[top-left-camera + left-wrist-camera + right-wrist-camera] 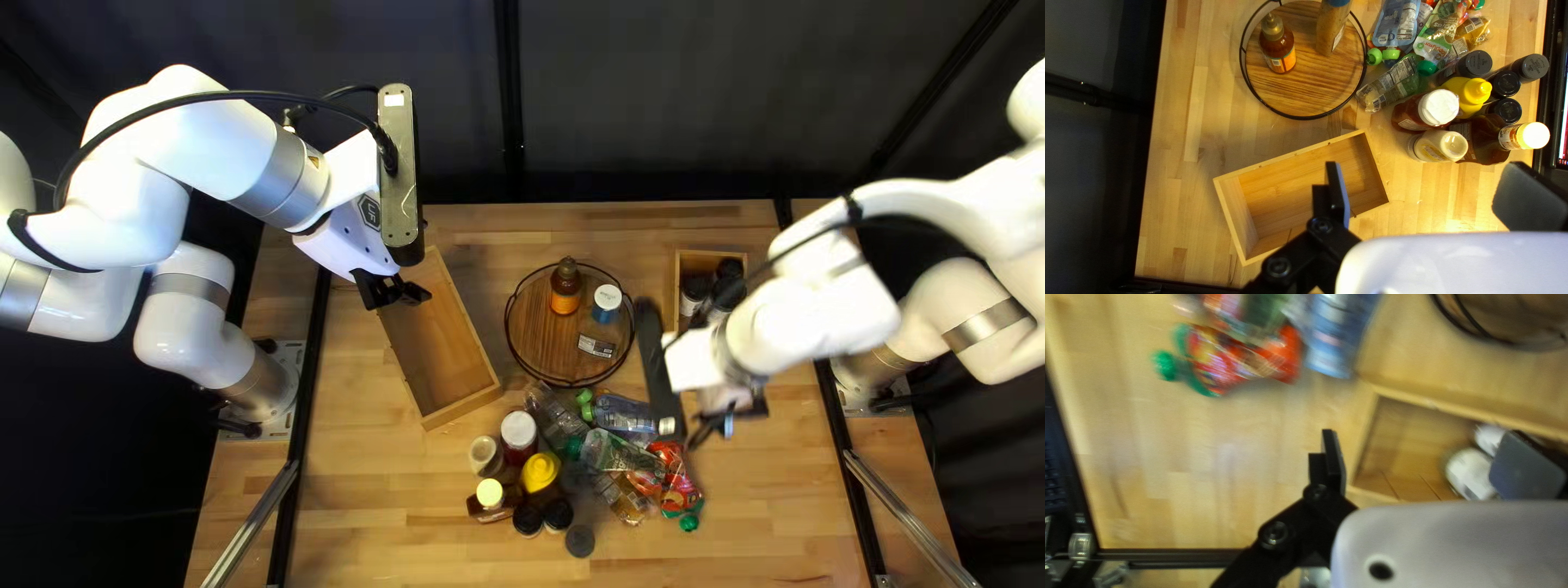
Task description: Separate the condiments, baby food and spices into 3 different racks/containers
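Pale wooden worktop [370,490] lies under everything; my left gripper [394,292], spread wide and holding nothing, may bump the thin-walled box [463,407] if lowered crooked; crowded, smooth bottles [519,431] could topple together; wrinkled, slippery pouches [677,481] might slide from my right gripper [1421,438], fingers apart and unloaded; jars [729,269], probably spices, sit in the smaller box [679,285].

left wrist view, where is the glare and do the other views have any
Left wrist view: a bright patch on the table between the open fingers, and a burnt-out bottle cap; top left view: my right arm's white shell washes out; right wrist view: small glints on the red pouch.
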`<state>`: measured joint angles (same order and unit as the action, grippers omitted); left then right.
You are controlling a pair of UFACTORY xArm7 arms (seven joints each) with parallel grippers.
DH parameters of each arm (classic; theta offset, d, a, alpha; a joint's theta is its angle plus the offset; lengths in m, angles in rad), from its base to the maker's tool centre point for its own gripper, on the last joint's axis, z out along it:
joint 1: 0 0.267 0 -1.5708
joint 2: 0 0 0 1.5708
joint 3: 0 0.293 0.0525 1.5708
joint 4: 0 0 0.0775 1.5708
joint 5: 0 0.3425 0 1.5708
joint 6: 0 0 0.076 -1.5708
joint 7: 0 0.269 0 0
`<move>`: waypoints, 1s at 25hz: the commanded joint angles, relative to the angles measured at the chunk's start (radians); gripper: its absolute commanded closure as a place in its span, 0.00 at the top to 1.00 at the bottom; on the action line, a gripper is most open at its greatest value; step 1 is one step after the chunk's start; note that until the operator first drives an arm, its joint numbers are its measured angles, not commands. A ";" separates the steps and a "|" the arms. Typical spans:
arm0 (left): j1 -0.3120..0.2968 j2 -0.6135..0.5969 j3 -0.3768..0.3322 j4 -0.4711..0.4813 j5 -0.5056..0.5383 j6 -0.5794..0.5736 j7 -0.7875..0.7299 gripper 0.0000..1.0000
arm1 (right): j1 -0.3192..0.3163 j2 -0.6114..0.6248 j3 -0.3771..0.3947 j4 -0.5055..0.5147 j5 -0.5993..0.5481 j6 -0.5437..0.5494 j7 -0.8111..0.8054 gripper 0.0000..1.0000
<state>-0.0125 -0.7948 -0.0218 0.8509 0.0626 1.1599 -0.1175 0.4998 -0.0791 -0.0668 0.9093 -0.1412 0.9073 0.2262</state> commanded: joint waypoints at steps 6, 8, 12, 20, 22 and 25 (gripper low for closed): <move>0.000 0.000 0.000 0.000 0.000 0.000 0.000 1.00 | 0.000 0.137 0.001 0.059 -0.044 -0.179 -0.105 1.00; 0.000 0.000 0.000 0.000 0.000 0.000 0.000 1.00 | -0.007 0.183 -0.003 0.080 -0.044 -0.230 -0.124 1.00; 0.000 0.000 0.000 0.000 0.000 0.000 0.000 1.00 | -0.029 0.245 -0.004 0.116 -0.011 -0.287 -0.177 1.00; 0.000 0.000 0.000 0.000 0.000 0.000 0.000 1.00 | -0.058 0.299 -0.003 0.127 0.032 -0.366 -0.227 1.00; 0.000 0.000 0.000 0.000 0.000 0.000 0.000 1.00 | -0.063 0.310 -0.002 0.125 0.039 -0.384 -0.234 1.00; 0.000 0.000 0.000 0.000 0.000 0.000 0.000 1.00 | -0.068 0.329 0.000 0.125 0.050 -0.406 -0.240 1.00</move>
<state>-0.0125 -0.7948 -0.0218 0.8509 0.0626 1.1599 -0.1175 0.4361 0.2358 -0.0682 1.0336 -0.0989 0.5158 -0.0085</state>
